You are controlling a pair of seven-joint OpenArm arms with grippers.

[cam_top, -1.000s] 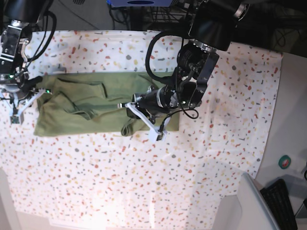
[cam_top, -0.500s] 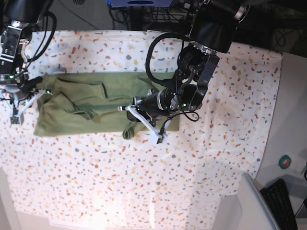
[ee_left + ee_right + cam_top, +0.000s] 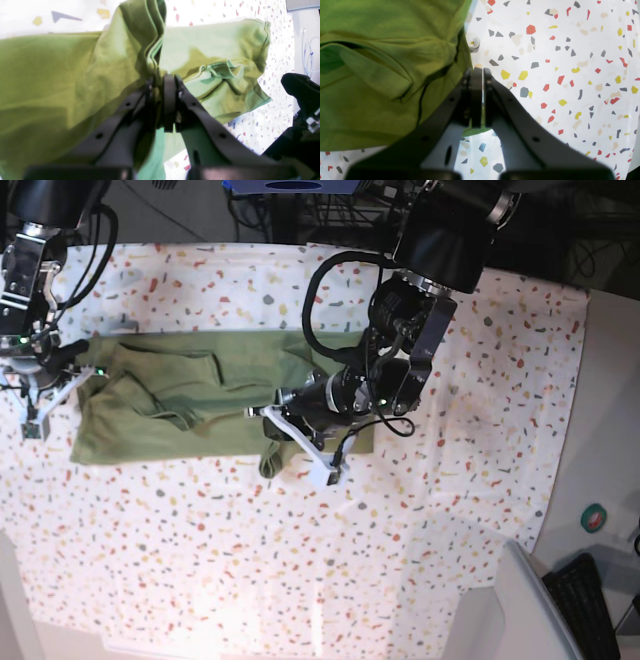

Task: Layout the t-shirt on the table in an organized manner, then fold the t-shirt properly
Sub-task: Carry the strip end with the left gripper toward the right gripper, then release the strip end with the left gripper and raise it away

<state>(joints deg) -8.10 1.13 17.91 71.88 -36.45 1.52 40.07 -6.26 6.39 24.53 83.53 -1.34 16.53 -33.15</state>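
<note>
Base view: left gripper [image 3: 268, 412] clamped t-shirt [image 3: 170, 395] fold, long axis stretching away toward right gripper [image 3: 45, 385], pinched on its edge.

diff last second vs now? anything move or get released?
The left gripper, shut on a bunched fold of the t-shirt, has carried that fold a little toward the base view's left and downward; the hanging flap below it now droops lower. Nothing was taken hold of or let go. The right gripper stays shut but empty over the shirt's edge at the far end, and the rest of the shirt lies unchanged on the table.
</note>
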